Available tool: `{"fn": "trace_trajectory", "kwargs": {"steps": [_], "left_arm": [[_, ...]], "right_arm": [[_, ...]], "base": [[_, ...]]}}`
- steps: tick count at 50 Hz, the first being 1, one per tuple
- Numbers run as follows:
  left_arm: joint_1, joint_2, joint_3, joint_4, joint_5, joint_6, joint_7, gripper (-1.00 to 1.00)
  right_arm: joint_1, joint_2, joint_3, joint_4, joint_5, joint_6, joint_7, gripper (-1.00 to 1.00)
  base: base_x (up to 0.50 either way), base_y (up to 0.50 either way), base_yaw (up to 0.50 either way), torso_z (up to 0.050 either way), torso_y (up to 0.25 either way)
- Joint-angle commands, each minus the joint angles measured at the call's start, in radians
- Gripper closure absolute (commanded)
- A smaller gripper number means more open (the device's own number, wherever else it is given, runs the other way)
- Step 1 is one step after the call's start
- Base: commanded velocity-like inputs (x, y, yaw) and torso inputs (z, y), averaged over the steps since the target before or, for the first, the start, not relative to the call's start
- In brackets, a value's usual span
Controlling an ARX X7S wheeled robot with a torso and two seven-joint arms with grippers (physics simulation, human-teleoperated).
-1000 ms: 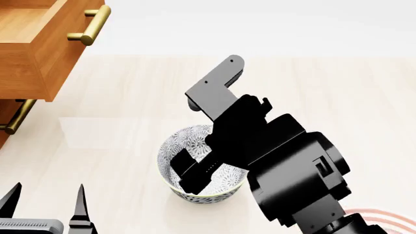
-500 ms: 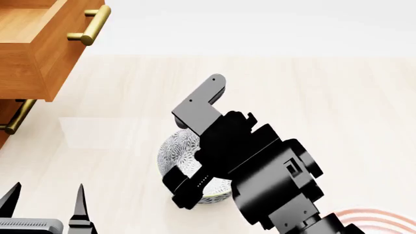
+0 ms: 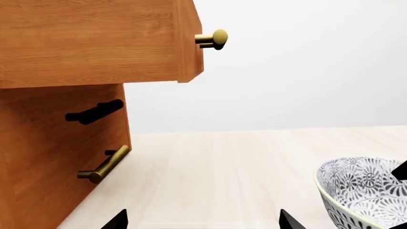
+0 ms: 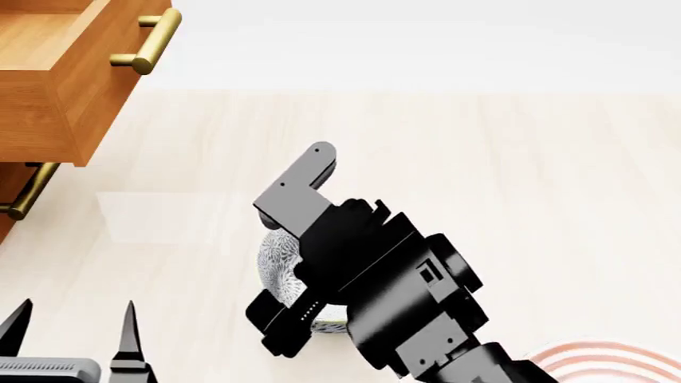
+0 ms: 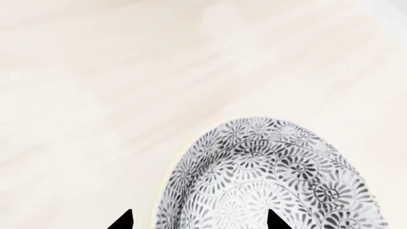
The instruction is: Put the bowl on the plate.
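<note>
Grey-patterned bowl (image 5: 273, 176) standing upright; right fingers (image 5: 124, 222) apart astride rim; left fingers (image 4: 127, 339) apart.

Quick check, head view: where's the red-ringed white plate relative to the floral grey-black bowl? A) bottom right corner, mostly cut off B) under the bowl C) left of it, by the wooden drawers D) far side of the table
A: only an arc of the red-ringed white plate shows at the bottom right edge, apart from the floral grey-black bowl, which sits mostly hidden under the right arm.

Right hand (image 5: 197, 220) fingers parted, angled downward; left hand (image 4: 72, 331) open, low.
</note>
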Motion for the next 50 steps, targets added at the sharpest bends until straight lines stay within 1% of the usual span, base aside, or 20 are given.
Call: {"fn": "trace_trajectory", "kwargs": {"steps": [1, 8, 14, 16, 23, 29, 38, 50], "left_arm": [[0.003, -0.004, 0.001, -0.001, -0.005, 0.006, -0.005, -1.0], [0.001, -0.007, 0.003, 0.002, -0.008, 0.003, -0.008, -1.0], [0.001, -0.008, 0.006, -0.002, -0.01, 0.006, -0.01, -1.0], [0.0, -0.007, 0.007, -0.007, -0.009, 0.009, -0.011, -1.0], [0.001, -0.011, 0.009, -0.006, -0.011, 0.014, -0.012, -1.0], [0.003, -0.011, 0.011, -0.015, -0.011, 0.025, -0.013, -1.0], [0.001, -0.014, 0.013, -0.014, -0.015, 0.025, -0.016, -1.0], [-0.002, -0.019, 0.018, -0.012, -0.018, 0.022, -0.02, -1.0]], "right_arm": [[-0.005, -0.037, -0.029, 0.078, -0.007, -0.046, -0.012, -1.0], [0.005, -0.064, -0.037, 0.178, -0.005, -0.094, -0.017, -1.0], [0.002, -0.083, -0.079, 0.241, 0.004, -0.126, -0.015, -1.0], [0.004, -0.086, -0.113, 0.262, 0.033, -0.139, -0.008, -1.0], [0.029, -0.086, -0.295, 0.311, 0.214, -0.183, 0.038, -1.0], [0.044, -0.086, -0.389, 0.327, 0.316, -0.205, 0.063, -1.0], [0.057, -0.086, -0.484, 0.361, 0.418, -0.241, 0.081, -1.0], [0.072, -0.087, -0.555, 0.384, 0.499, -0.264, 0.096, -1.0]], "base": [[0.0, 0.0, 0.0, 0.0, 0.0], [0.0, 0.0, 0.0, 0.0, 0.0], [0.0, 0.0, 0.0, 0.0, 0.0], [0.0, 0.0, 0.0, 0.0, 0.0], [0.0, 0.0, 0.0, 0.0, 0.0], [0.0, 0.0, 0.0, 0.0, 0.0], [0.0, 0.0, 0.0, 0.0, 0.0], [0.0, 0.0, 0.0, 0.0, 0.0]]}}
